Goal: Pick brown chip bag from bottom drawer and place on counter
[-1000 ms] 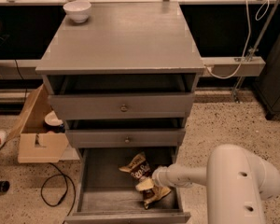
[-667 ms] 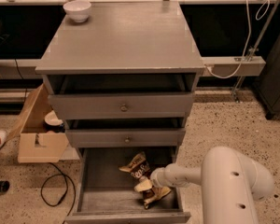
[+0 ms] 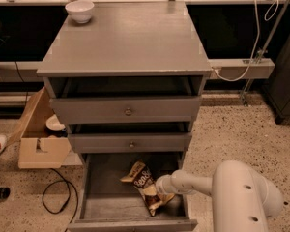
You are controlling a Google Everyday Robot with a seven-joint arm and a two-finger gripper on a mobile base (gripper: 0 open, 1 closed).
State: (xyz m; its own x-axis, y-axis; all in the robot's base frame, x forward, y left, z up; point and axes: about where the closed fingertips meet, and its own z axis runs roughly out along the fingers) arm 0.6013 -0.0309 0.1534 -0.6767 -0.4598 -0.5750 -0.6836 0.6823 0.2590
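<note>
The brown chip bag [image 3: 141, 179] lies crumpled on the grey floor of the open bottom drawer [image 3: 101, 204], right of the middle, with white script lettering facing up. My gripper [image 3: 159, 184] reaches into the drawer from the right at the end of the white arm [image 3: 198, 183]. It rests against the bag's right side. The bag's lower end [image 3: 157, 202] sticks out below the gripper. The counter [image 3: 130, 37] is the flat grey top of the cabinet, above the two upper drawers.
A white bowl [image 3: 79, 10] stands on the counter's far left corner. The two upper drawers [image 3: 128, 111] are pulled out slightly. A cardboard box [image 3: 36, 139] and a black cable [image 3: 55, 197] lie on the floor at the left. A rail with a white cable [image 3: 241, 66] is at the right.
My arm has shifted slightly to the left, bringing the gripper closer against the bag. The bag has shifted and turned slightly to the left in the drawer.
</note>
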